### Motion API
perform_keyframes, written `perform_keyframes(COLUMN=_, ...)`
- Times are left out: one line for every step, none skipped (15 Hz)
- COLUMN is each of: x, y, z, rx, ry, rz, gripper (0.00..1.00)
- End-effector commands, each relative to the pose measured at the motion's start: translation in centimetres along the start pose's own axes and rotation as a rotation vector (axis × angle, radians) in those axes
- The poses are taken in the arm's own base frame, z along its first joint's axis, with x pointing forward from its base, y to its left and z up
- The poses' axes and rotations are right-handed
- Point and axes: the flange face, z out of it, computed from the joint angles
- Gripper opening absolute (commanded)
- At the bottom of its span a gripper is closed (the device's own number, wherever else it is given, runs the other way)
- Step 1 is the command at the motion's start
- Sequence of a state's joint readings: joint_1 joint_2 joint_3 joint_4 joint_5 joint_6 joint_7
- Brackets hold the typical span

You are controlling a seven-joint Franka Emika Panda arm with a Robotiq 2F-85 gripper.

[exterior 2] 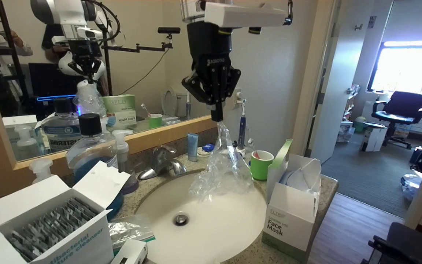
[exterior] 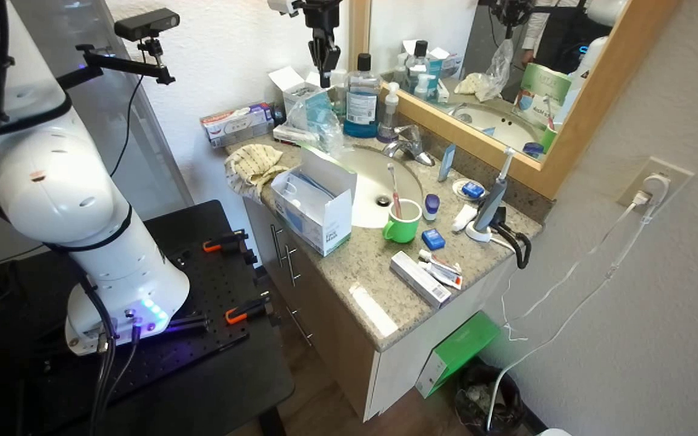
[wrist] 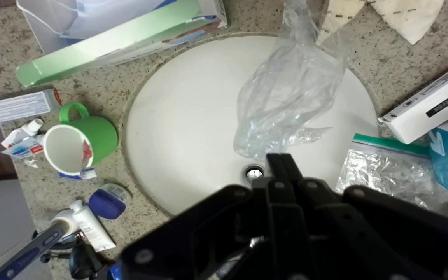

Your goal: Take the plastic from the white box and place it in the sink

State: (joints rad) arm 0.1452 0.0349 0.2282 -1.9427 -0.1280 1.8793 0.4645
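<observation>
My gripper is shut on the top of a clear crumpled plastic bag. The bag hangs from the fingertips over the white sink; I cannot tell whether its lower end touches the basin. In the wrist view the closed fingertips stand near the drain, with the bag spread beyond them across the sink. The gripper and bag also show in an exterior view. A white face mask box, open with a green-edged flap, stands on the counter beside the sink.
A chrome faucet, mouthwash bottle and mirror are behind the sink. A green cup and toiletries stand at one side. An open white carton of sachets, a zip bag and a cloth are around the rim.
</observation>
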Motion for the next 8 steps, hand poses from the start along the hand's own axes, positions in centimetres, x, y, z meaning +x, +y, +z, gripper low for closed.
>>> perform_keyframes(x=2.7, y=-0.5, z=1.1, rx=0.029, ry=-0.026, rz=-0.037, gripper=0.0)
perform_keyframes(x=3.3, y=-0.6, z=1.7, rx=0.029, ry=-0.03, rz=-0.035, gripper=0.0)
perform_keyframes(x=3.8, y=-0.7, z=2.1, rx=0.036, ry=-0.034, rz=-0.043, gripper=0.0)
perform_keyframes(x=4.4, y=-0.8, z=2.6, rx=0.046, ry=-0.038, rz=-0.043, gripper=0.0)
perform_keyframes(x=4.8, y=-0.9, z=3.0, rx=0.052, ry=-0.039, rz=-0.041, gripper=0.0)
perform_keyframes(x=5.3, y=-1.1, z=3.6, rx=0.067, ry=-0.042, rz=-0.046, gripper=0.0)
perform_keyframes(x=5.7, y=-1.2, z=4.1, rx=0.083, ry=-0.047, rz=-0.046, gripper=0.0)
perform_keyframes(x=6.0, y=-1.4, z=4.8, rx=0.095, ry=-0.052, rz=-0.041, gripper=0.0)
